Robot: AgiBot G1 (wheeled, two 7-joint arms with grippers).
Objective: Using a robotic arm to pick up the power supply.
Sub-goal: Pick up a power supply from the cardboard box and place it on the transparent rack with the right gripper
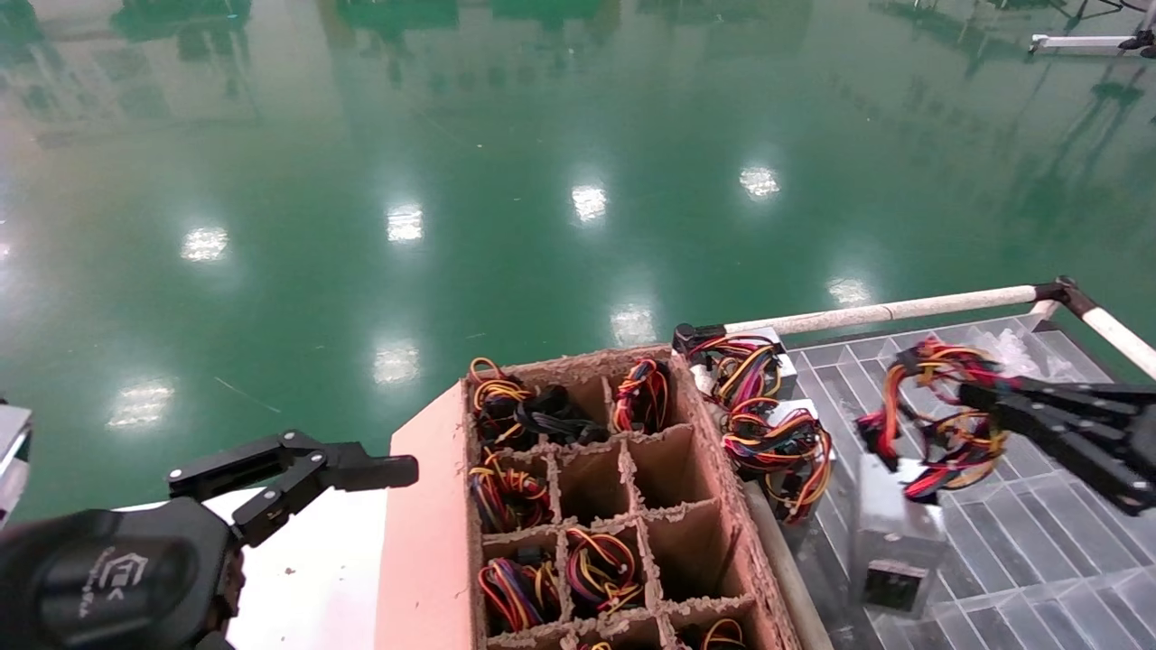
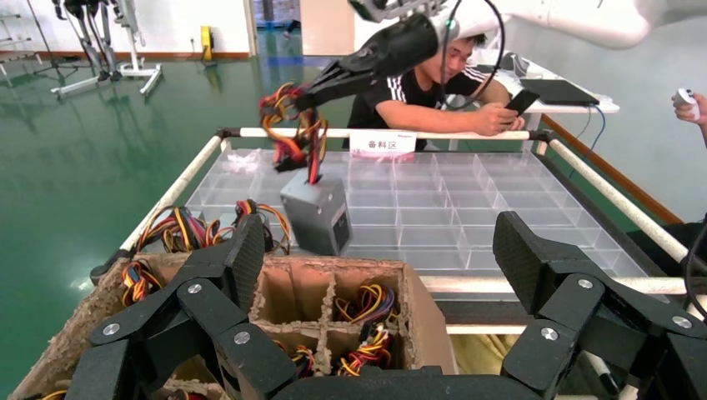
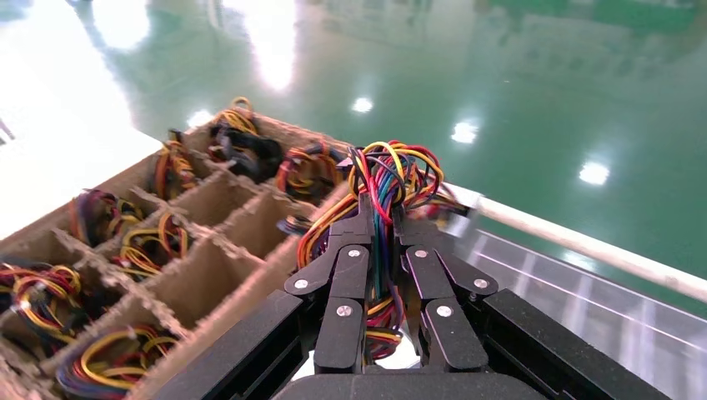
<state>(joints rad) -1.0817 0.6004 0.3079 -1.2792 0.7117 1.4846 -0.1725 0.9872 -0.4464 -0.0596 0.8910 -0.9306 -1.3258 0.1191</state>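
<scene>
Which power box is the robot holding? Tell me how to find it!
Find the clear grid tray right of the cardboard box. Above it the right gripper pinches a bunch of wires, and the power supply hangs from them. The other wired units lie by the box; only this one dangles.

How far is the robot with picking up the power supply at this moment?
The grasp looks done: the right gripper is shut on the wire bundle, and the power supply hangs below it over the clear tray, beside the cardboard box. In the left wrist view the silver case appears off the tray, so the lift is under way. Where it goes next is not shown. The left gripper is open and idle beside the box.
</scene>
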